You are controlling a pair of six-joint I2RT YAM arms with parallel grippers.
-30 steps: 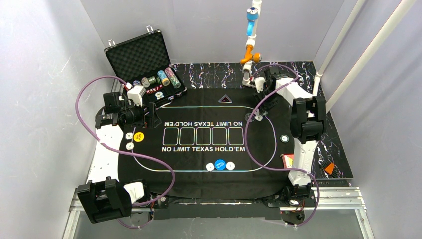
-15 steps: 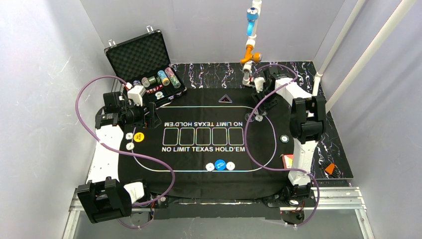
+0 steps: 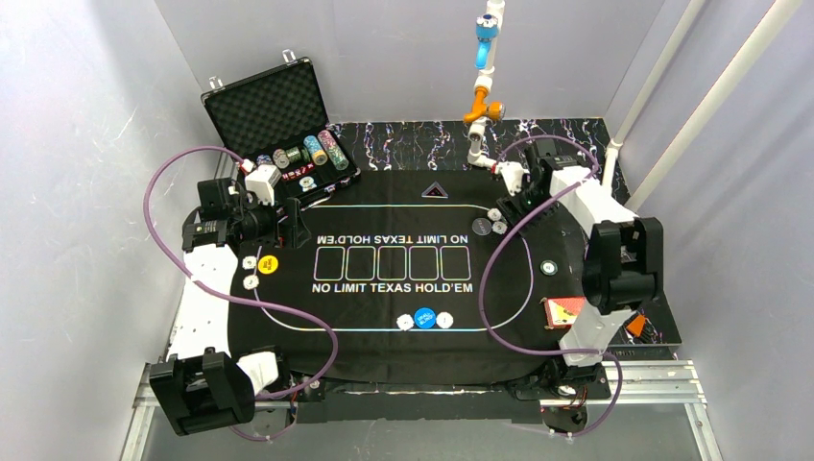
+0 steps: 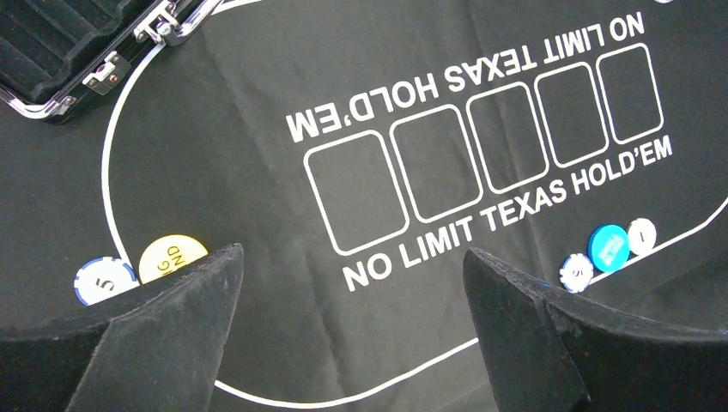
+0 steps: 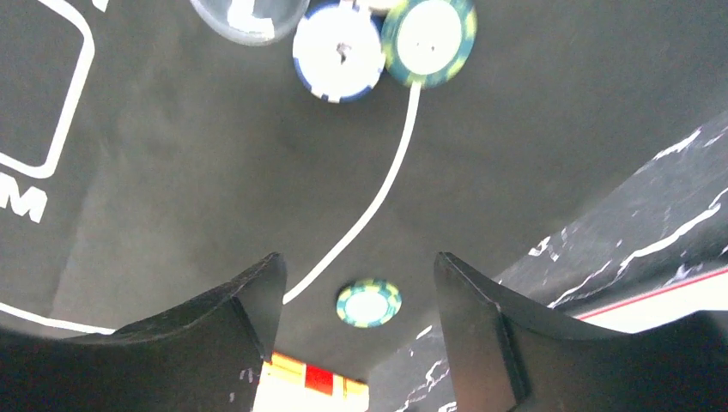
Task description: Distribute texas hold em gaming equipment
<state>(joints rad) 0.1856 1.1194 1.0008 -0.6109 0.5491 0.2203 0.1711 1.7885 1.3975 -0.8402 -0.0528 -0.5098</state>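
While the right gripper (image 3: 512, 200) hung wide open and empty close by the striped chips (image 3: 491, 225) clustered towards the table's far right corner, the left gripper (image 4: 352, 257), equally spread and empty, hovered near the left edge beside the yellow button (image 4: 172, 256). It looked wisest to descend squarely, straddling one chip without nudging its neighbours.

Grey disc (image 5: 249, 17) cut off (top edge), marking blurred.
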